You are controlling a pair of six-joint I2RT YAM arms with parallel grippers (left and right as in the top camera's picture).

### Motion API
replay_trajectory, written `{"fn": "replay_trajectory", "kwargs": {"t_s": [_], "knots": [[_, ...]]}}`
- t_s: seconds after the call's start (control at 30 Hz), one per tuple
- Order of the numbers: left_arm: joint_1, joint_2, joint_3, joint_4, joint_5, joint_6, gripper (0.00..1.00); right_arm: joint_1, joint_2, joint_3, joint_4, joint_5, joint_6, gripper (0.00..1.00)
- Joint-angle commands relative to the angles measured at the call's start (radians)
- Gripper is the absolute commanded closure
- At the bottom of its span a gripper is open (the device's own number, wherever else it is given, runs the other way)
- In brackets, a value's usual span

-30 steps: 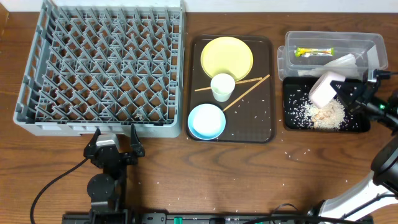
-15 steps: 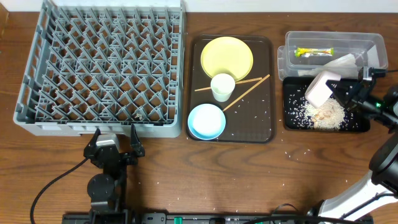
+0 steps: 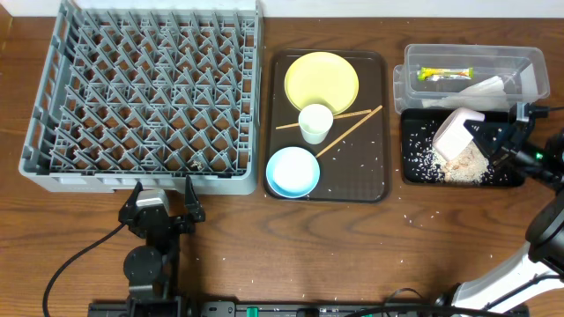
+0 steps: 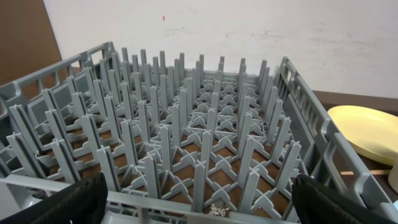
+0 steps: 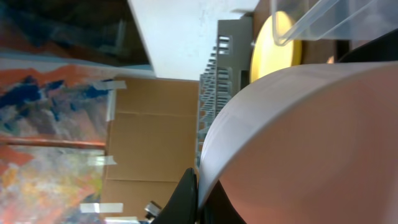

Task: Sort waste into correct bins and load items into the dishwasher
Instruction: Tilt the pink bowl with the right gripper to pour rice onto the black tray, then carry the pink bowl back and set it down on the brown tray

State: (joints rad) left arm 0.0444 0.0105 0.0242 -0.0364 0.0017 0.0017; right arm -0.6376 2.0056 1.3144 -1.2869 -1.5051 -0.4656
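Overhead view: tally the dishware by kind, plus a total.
Plates: 1, the yellow plate
Bowls: 2, the light blue bowl and the white bowl
Cups: 1, the white cup
Chopsticks: 2
Total: 6

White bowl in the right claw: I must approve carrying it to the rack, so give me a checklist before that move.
1. Right claw grips the round white bowl: ok.
2. Bowl emptied: cannot tell, inside hidden.
3. Whitish rice scraps all in the shallow black tray: not ok, grains lie on the brown wooden table.
4. Grey plastic dish rack has free pegs: ok.
5. Left claw open, outside the rack: ok.
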Motion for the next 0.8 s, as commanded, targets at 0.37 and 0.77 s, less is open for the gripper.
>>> {"fn": "replay_trajectory", "kwargs": {"t_s": [0.37,0.77], "knots": [[-0.003,-0.006,-0.02,-0.037,-0.012,0.013,0.04,-0.071,-0.002,0.004,-0.105,-0.022,-0.154,0.99],[-0.003,-0.007,-0.02,-0.037,-0.012,0.013,0.04,0.178,-0.041,0.057,-0.274,0.166,-0.295,0.99]]}}
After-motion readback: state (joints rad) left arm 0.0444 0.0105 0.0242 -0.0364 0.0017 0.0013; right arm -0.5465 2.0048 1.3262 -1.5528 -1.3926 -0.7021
